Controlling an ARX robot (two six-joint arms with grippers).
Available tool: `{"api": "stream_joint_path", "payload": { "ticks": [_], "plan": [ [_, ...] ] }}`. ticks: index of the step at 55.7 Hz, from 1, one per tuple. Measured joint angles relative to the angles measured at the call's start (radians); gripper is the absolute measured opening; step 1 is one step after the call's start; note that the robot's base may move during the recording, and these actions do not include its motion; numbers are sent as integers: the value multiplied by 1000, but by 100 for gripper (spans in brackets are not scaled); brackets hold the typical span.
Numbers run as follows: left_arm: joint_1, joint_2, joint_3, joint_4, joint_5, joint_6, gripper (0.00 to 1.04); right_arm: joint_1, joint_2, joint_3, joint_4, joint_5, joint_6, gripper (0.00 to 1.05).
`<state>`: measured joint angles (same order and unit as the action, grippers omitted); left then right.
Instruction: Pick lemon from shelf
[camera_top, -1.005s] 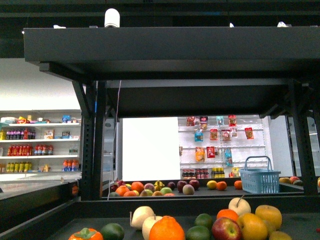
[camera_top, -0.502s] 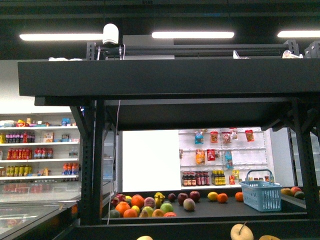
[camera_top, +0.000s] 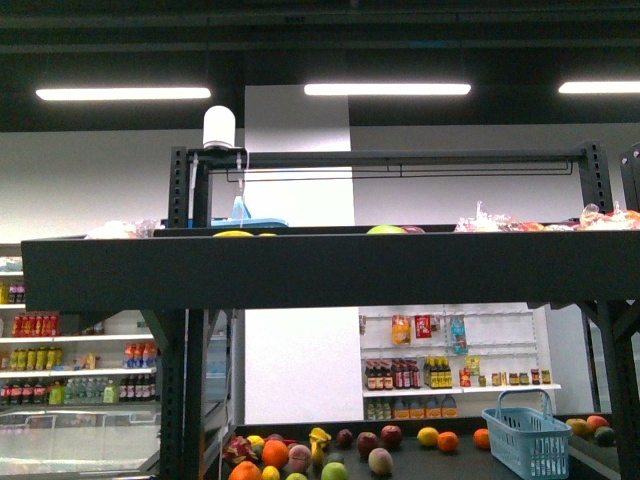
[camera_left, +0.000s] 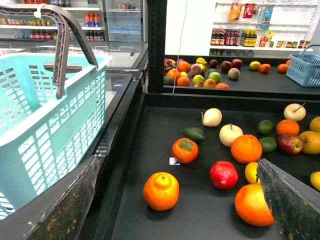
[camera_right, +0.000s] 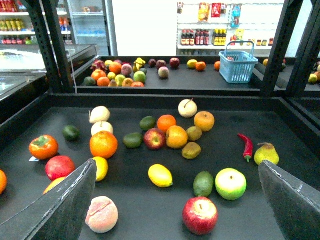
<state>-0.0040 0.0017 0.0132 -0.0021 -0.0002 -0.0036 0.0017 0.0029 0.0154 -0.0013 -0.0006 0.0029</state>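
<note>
- Upward goes my front view along the shelf (camera_top: 330, 270): the near fruit has dropped from sight, and an upper lip now crosses the middle.
- Lemon (camera_right: 160, 175) lies on the lower tray, near my right pincer (camera_right: 176, 163), clear of its neighbours.
- Best approach, I judge: straddle its narrow waist and descend straight.
- Right pincer gapes wide and empty, touching nothing; left pincer (camera_left: 178, 159) likewise.

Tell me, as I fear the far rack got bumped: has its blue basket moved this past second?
No. The blue basket sits as before, just right of the orange; both slid down the view together, so the camera likely rose.
</note>
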Motion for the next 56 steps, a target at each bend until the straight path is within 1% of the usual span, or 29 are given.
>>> {"api": "stream_joint_path", "payload": {
  "ticks": [23, 25, 29, 35, 38, 40, 44, 50, 56],
  "plan": [
    [-1, 3, 1, -5, -7, -9, 97, 0, 0, 0, 0, 0, 0, 97],
    [-4, 21, 14, -57, -26, -66, 97, 0, 0, 0, 0, 0, 0, 97],
    [-7, 77, 27, -113, -25, -204, 97, 0, 0, 0, 0, 0, 0, 97],
    [-7, 161, 65, -102, 27, -330, 97, 0, 0, 0, 0, 0, 0, 97],
    [16, 215, 105, -75, 69, -370, 97, 0, 0, 0, 0, 0, 0, 97],
    [49, 268, 141, -50, 113, -391, 97, 0, 0, 0, 0, 0, 0, 97],
    [124, 376, 210, -6, 188, -418, 97, 0, 0, 0, 0, 0, 0, 97],
    [265, 588, 353, 63, 304, -486, 97, 0, 0, 0, 0, 0, 0, 97],
    [358, 779, 497, 132, 363, -600, 97, 0, 0, 0, 0, 0, 0, 97]
  ]
}}
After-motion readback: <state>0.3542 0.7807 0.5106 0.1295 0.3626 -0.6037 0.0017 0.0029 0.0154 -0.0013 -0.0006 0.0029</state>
